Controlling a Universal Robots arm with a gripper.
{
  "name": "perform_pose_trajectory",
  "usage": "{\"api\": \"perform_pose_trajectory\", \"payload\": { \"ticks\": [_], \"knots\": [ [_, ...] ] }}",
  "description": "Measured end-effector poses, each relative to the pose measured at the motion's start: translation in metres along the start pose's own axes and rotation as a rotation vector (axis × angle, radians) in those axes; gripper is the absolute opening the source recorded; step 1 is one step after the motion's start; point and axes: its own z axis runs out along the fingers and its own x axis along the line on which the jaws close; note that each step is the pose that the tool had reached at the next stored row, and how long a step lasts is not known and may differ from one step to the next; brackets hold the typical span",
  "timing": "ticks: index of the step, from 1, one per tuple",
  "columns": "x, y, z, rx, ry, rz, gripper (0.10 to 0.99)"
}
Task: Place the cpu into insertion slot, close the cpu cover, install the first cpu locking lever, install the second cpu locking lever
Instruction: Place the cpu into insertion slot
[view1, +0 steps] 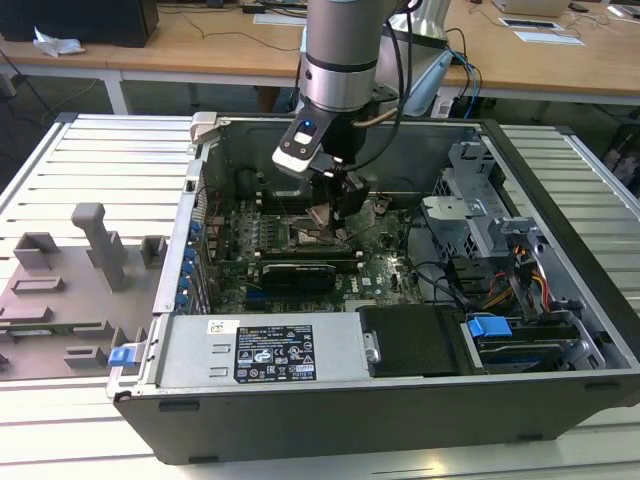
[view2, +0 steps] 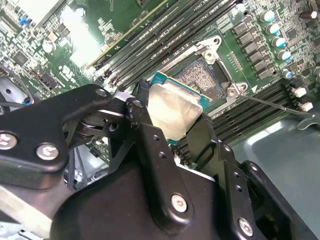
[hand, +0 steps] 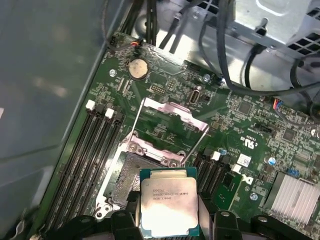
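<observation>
Gripping the chip (hand: 167, 200) tight, the gripper (hand: 170, 226) hangs just over the socket (hand: 121, 181) (chip not seated); cover (hand: 172, 111) stands open, nothing latched yet.

The computer case (view1: 400, 410) lay open on the bench (view1: 90, 160), with the motherboard (hand: 165, 72) on its floor. Inside it, the hand (view1: 335, 205) held the cpu (hand: 169, 205) between its fingers, partly over the insertion slot (hand: 125, 175). The cpu cover (hand: 172, 107) stood raised beyond the slot, and memory slots (hand: 85, 150) flanked it on both sides
</observation>
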Motion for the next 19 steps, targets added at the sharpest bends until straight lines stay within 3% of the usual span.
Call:
{"api": "perform_pose_trajectory", "payload": {
  "ticks": [10, 19],
  "knots": [
    [0.0000, 0.0001, 0.0009, 0.008, -0.0118, 0.104, 0.545],
    [0.0000, 0.0001, 0.0024, 0.010, -0.0141, 0.163, 0.545]
  ]
}}
